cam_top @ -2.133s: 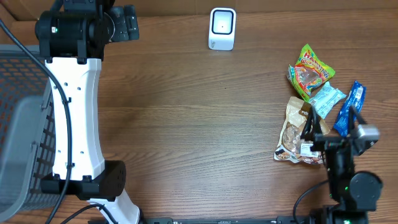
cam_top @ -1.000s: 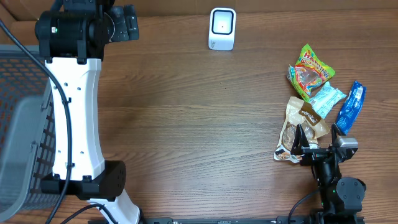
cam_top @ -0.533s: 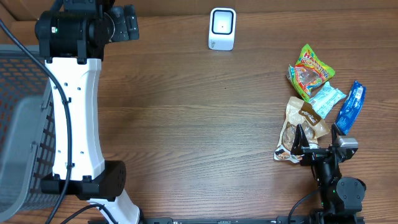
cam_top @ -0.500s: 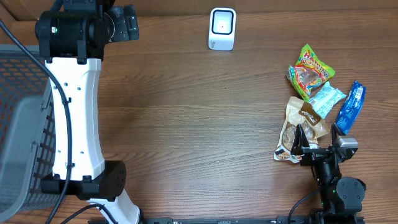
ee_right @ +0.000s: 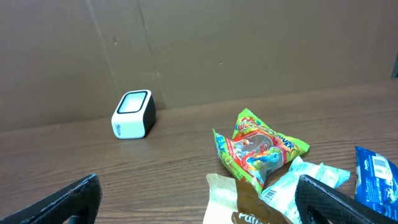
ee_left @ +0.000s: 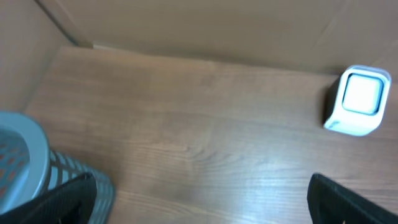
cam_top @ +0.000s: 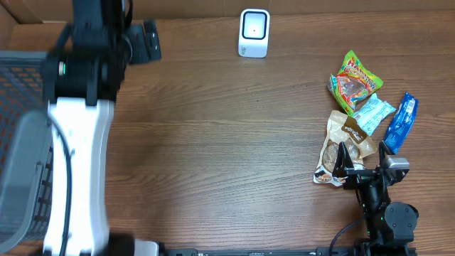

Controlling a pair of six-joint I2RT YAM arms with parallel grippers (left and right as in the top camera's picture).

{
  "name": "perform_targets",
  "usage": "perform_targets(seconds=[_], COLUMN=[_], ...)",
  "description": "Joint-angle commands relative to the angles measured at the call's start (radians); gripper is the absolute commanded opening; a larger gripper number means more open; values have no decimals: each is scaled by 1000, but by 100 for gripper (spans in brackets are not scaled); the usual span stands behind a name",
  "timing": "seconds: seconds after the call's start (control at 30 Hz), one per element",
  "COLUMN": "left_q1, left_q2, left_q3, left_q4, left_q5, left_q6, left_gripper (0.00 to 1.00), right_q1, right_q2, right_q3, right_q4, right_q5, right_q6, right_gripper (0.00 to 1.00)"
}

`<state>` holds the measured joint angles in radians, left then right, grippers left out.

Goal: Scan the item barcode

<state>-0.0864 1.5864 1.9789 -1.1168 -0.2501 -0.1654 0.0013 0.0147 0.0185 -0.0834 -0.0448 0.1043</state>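
The white barcode scanner (cam_top: 254, 32) (ee_left: 357, 99) (ee_right: 132, 114) stands at the table's back edge. Several snack packets lie at the right: a green one (cam_top: 354, 80) (ee_right: 261, 146), a pale blue-white one (cam_top: 372, 114) (ee_right: 298, 183), a blue one (cam_top: 399, 122) (ee_right: 376, 174) and a brown pouch (cam_top: 343, 149) (ee_right: 249, 202). My right gripper (cam_top: 364, 160) (ee_right: 202, 202) is open just in front of the brown pouch, holding nothing. My left gripper (cam_top: 146, 39) (ee_left: 202, 205) is open and empty, high over the back left, facing the scanner.
A grey mesh basket (cam_top: 21, 142) (ee_left: 25, 162) fills the left edge. A brown cardboard wall (ee_right: 249, 43) closes off the back. The tall white left arm (cam_top: 78, 163) stands over the left part of the table.
The left arm is blurred and has shifted, its gripper moving slightly toward the front. The right gripper swung left and levelled two seconds ago and has stayed still since.
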Motion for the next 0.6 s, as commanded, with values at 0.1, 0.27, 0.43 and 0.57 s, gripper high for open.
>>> perform_targets(seconds=[0.1,0.27,0.43,0.57], left_q1=[-5,3,28,36], left_q2=[-343,-584,-818,-999], left_q3=[-526,-913,-1258,-1485], left_q4=[313,599,856,1022], left_q5=[20,67,130,174], left_q6=[51,147,175,222], left_gripper=[100,99,99,99], right_q1=[-3,-3,-3,-3], right_q2=[-10,-10,-10,-10], right_q3=[-10,-10,-10,-10], right_q4=[2,2,2,2], right_q5=[-2,-2,-2,-2], right_q6=[0,0,0,0], right_gripper=[100,100,100,100])
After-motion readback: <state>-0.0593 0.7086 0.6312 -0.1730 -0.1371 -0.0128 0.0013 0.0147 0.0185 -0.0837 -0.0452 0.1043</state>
